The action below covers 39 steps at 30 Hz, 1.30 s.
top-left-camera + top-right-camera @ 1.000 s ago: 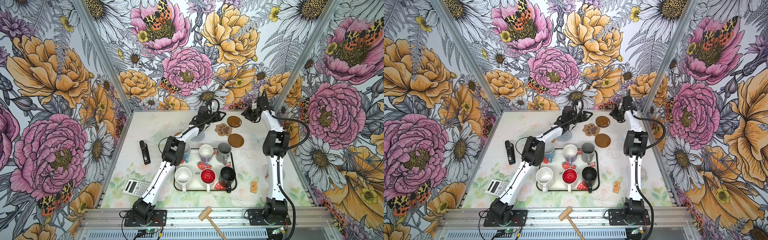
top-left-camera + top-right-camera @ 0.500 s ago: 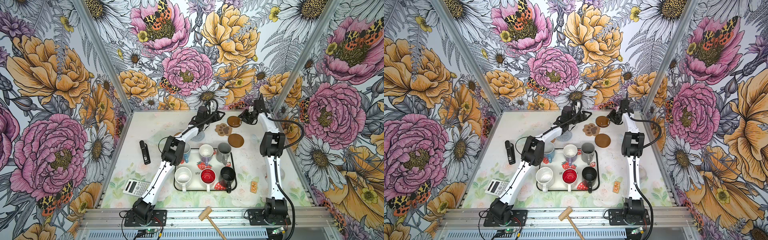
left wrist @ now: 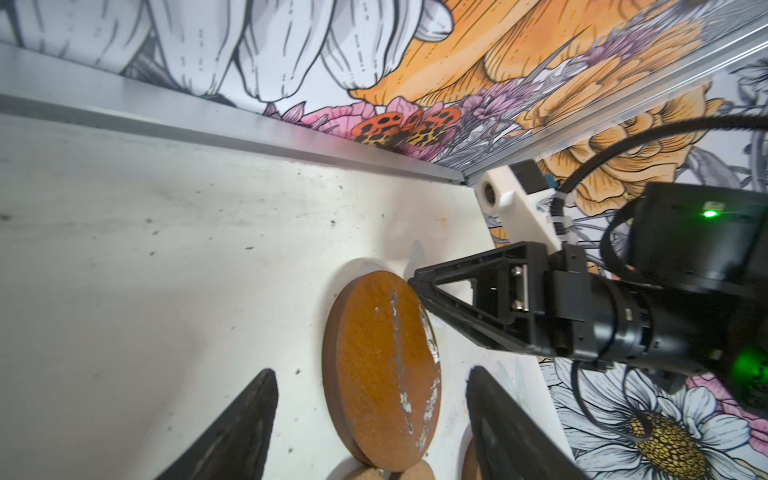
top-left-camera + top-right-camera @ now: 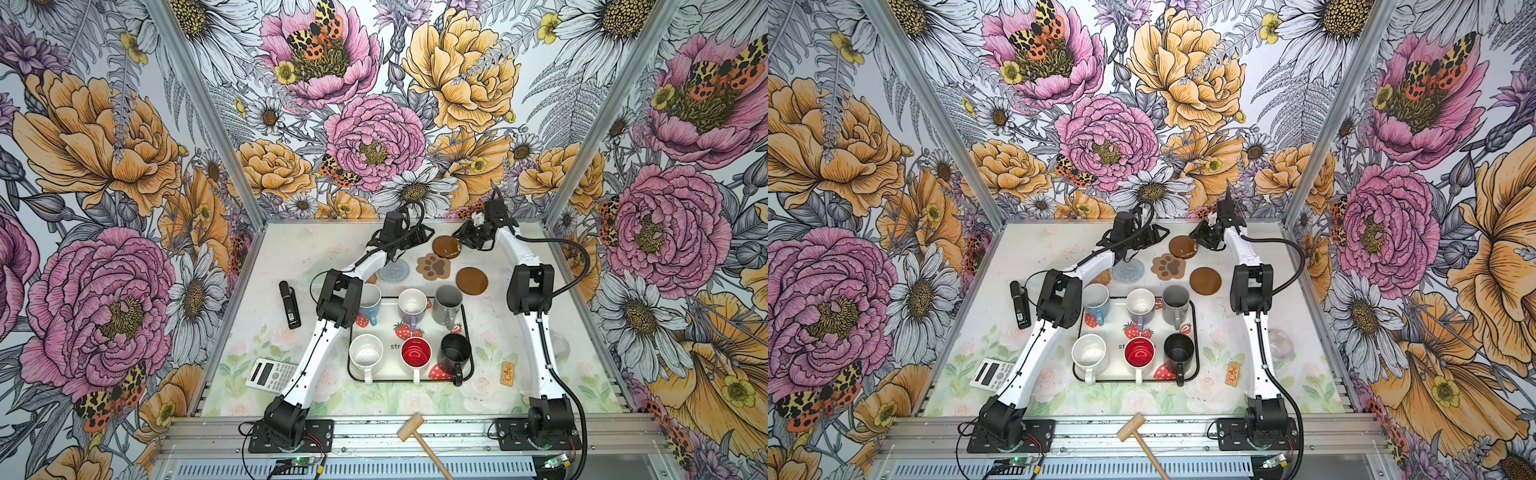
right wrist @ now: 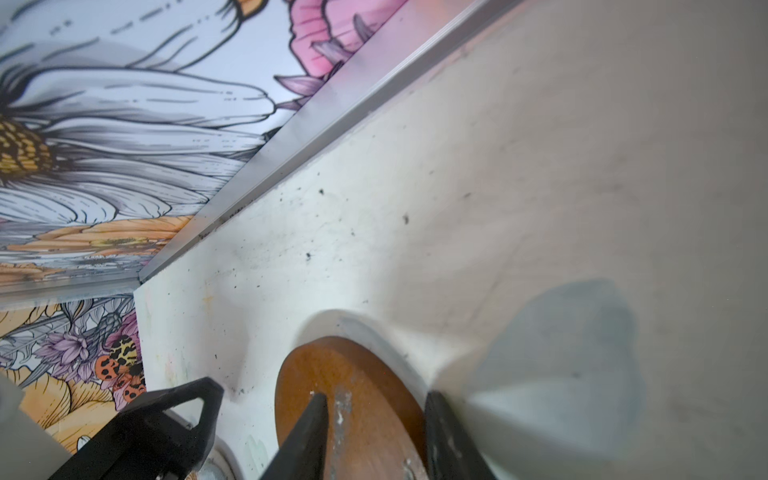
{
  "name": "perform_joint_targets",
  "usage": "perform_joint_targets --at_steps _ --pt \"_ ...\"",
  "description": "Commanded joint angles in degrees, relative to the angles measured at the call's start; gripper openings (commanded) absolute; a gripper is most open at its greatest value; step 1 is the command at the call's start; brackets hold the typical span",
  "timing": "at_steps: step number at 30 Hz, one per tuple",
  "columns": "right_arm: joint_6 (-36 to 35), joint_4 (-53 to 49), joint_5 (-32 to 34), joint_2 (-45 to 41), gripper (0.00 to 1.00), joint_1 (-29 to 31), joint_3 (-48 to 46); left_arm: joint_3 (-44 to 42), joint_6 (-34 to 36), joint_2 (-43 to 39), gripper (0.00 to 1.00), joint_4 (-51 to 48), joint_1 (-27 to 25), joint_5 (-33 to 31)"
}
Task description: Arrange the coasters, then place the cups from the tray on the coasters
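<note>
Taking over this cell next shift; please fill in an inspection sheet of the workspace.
Surface: white tabletop, speckled at the back, floral print in front.
Job's things: tray holds all six mugs; far brown disc, paw coaster, near brown disc and grey-blue woven coaster lie behind it; tan woven coaster partly under the left arm.
Clutter: calculator, black stapler, orange ticket, wooden mallet on the front rail.
Grippers: left gripper open, fingers short of the far brown disc, to its left; right gripper open, tips at that disc's edge.
Cables: black hose loops beside the right arm; wires at both bases.
Surroundings: floral-print walls, aluminium frame.
</note>
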Motion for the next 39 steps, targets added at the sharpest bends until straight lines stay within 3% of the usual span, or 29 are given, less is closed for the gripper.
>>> perform_joint_targets --at_steps 1,19,23,31,35,39 --pt "-2.0 -2.3 -0.8 0.3 0.41 1.5 -2.9 1.2 5.7 -1.3 0.73 -6.3 0.6 -1.7" --pt "-7.2 -2.4 -1.1 -7.4 0.38 6.6 -15.7 -2.2 12.6 -4.8 0.69 -12.8 0.4 -1.8" --pt "-8.4 -2.4 1.6 -11.1 0.38 6.4 -17.6 -5.7 14.5 -9.0 0.69 -12.9 0.7 -4.6" --pt "-11.2 -2.3 7.0 -21.5 0.48 6.2 -22.9 -8.0 21.1 -18.8 0.71 -17.5 0.7 -10.0" --pt "-13.9 -2.2 7.6 -27.1 0.45 7.4 -29.8 -10.9 24.9 -24.3 0.57 -23.9 0.6 -11.4" --pt "-16.0 -2.0 6.9 -30.7 0.43 8.4 -36.7 -15.5 27.2 -29.2 0.58 -32.5 0.6 -9.8"
